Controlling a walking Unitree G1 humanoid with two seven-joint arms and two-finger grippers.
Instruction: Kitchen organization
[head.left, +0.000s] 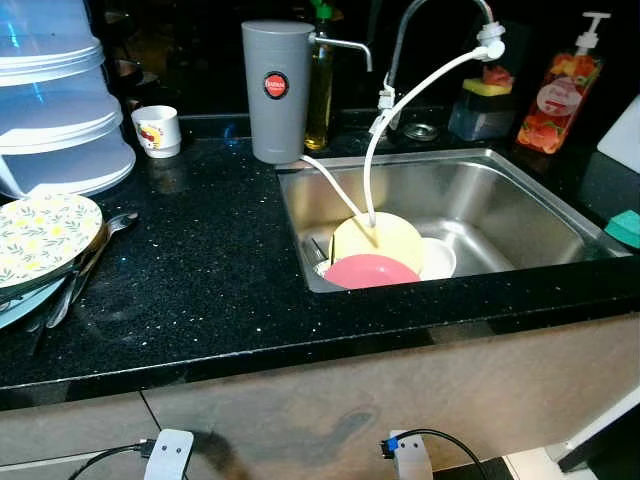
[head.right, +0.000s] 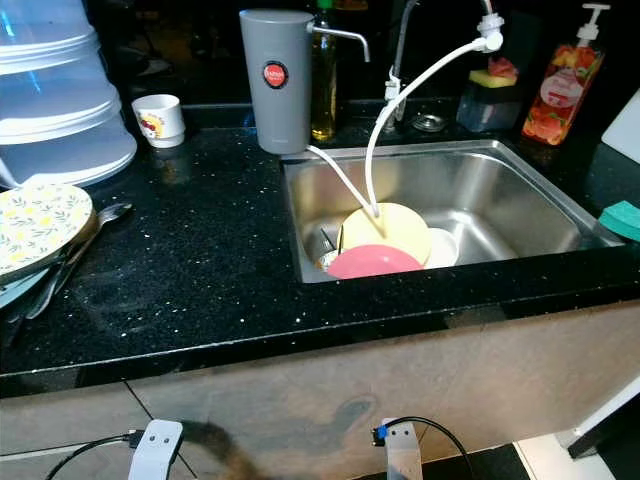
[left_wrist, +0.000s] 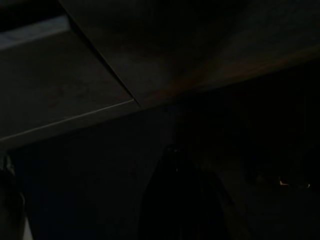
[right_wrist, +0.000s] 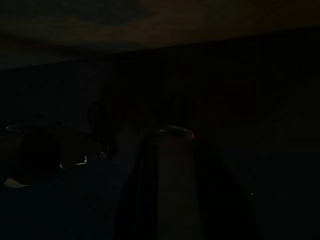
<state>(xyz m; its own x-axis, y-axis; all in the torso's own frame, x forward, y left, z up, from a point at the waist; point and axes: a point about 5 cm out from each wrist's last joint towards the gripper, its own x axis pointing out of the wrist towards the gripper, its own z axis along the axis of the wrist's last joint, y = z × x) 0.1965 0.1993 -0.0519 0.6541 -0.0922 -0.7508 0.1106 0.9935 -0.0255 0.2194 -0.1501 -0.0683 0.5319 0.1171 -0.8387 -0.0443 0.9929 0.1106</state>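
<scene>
A steel sink (head.left: 500, 215) is set in the black speckled counter (head.left: 200, 280). At its front left corner lie a yellow plate (head.left: 385, 238), a pink plate (head.left: 370, 272) and a white bowl (head.left: 438, 258). On the counter's left edge a floral plate (head.left: 40, 235) tops a stack, with cutlery (head.left: 85, 265) beside it. A white mug (head.left: 157, 130) stands at the back left. Both arms hang low in front of the cabinet, the left wrist (head.left: 168, 455) and the right wrist (head.left: 410, 458) below the counter edge. The left gripper (left_wrist: 175, 200) and right gripper (right_wrist: 170, 190) are only dim shapes in the dark wrist views.
A grey filter jug (head.left: 277, 90) stands behind the sink's left corner, with white hoses running into the sink from it and from the tap (head.left: 440, 20). A soap dispenser (head.left: 560, 95), sponge holder (head.left: 483, 105), green sponge (head.left: 625, 228) and stacked white containers (head.left: 55, 100) ring the counter.
</scene>
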